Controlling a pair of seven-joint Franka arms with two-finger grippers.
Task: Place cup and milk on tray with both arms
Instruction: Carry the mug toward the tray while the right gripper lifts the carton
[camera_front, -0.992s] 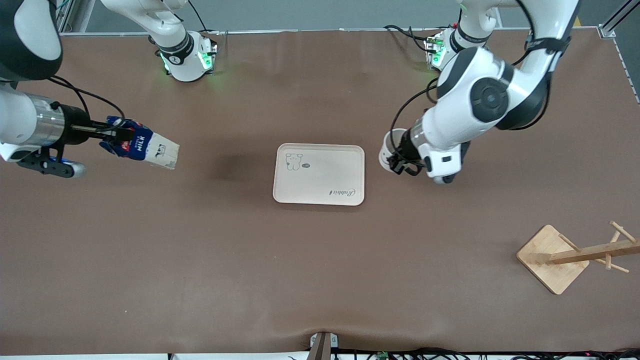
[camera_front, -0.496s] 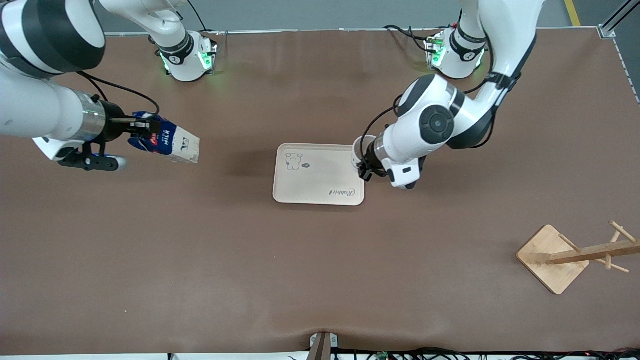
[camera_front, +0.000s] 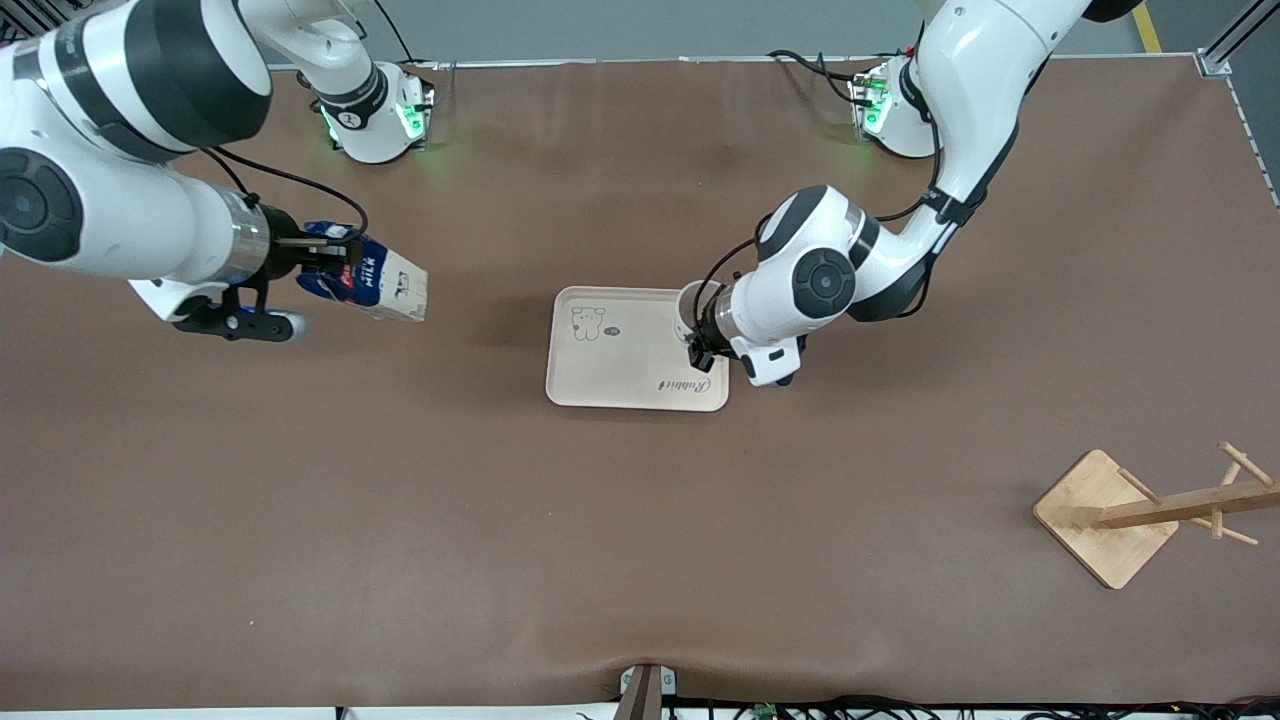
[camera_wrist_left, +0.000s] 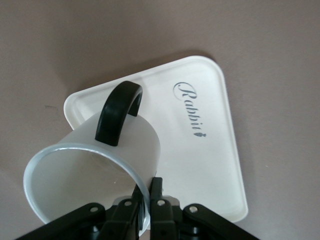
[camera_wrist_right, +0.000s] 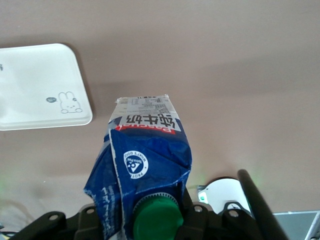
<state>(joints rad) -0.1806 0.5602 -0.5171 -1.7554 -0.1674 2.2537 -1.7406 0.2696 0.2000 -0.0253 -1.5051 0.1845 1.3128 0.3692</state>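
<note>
The cream tray (camera_front: 620, 370) lies mid-table; it also shows in the left wrist view (camera_wrist_left: 210, 165) and the right wrist view (camera_wrist_right: 30, 95). My left gripper (camera_front: 697, 345) is shut on the rim of the white cup (camera_front: 688, 308) and holds it over the tray's end toward the left arm. In the left wrist view the cup (camera_wrist_left: 115, 150) shows its black handle (camera_wrist_left: 117, 112), with my left gripper (camera_wrist_left: 145, 197) pinching its rim. My right gripper (camera_front: 318, 262) is shut on the blue milk carton (camera_front: 385, 285), held in the air over bare table toward the right arm's end. The right wrist view shows the carton (camera_wrist_right: 145, 150) with its green cap (camera_wrist_right: 157, 217).
A wooden rack (camera_front: 1150, 510) on a square base lies toward the left arm's end, nearer the front camera than the tray. The arm bases (camera_front: 375, 115) glow green along the table's edge by the robots.
My left arm carried the cup from beside the tray to over the tray's end. My right arm carried the milk carton toward the tray.
</note>
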